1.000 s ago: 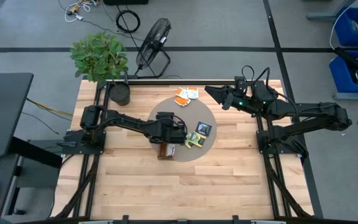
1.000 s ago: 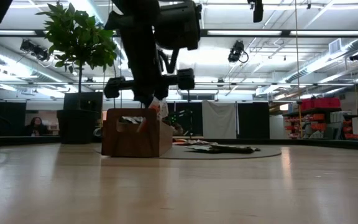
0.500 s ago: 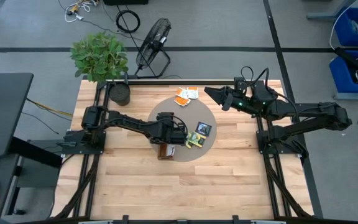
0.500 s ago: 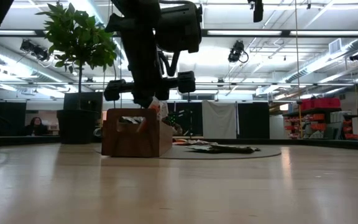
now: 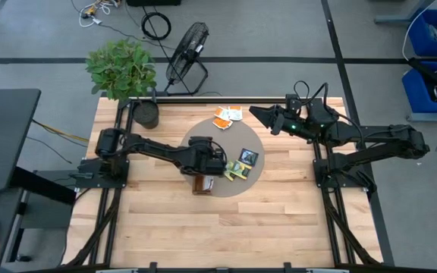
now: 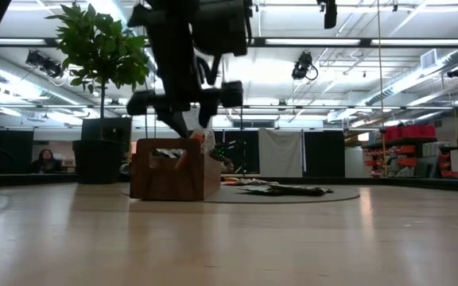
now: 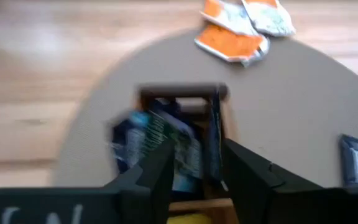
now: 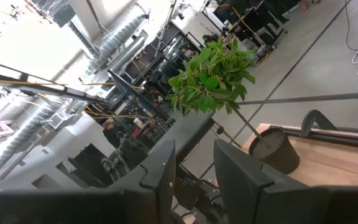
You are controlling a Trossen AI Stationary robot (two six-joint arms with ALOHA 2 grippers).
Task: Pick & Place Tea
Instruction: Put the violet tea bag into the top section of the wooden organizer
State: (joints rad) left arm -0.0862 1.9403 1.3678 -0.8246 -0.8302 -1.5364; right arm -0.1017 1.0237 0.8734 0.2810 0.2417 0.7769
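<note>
Now the left gripper [image 7: 194, 168] hangs over the wooden tray [image 5: 202, 184], jaws parted above a dark blue sachet [image 7: 157, 146] standing on edge inside — best lift straight up, clear of it. That sachet's long axis runs along the tray. The right gripper [image 5: 255, 114] waits far right; its jaws are part open. Loose sachets [image 5: 243, 163] lie just right of the tray.

1. My high cam hangs over the table [image 5: 279, 220] and looks straight down, catching both arms plus a strip of floor all round.
2. Low cam sits at tabletop height, looking level across the wood into the room.
3. Left wrist cam looks down, close over the wooden tray [image 7: 182, 99]; high and low cams see that tray too.
4. Right wrist cam tilts up toward the potted plant [image 8: 213, 78], also in high and low.
</note>
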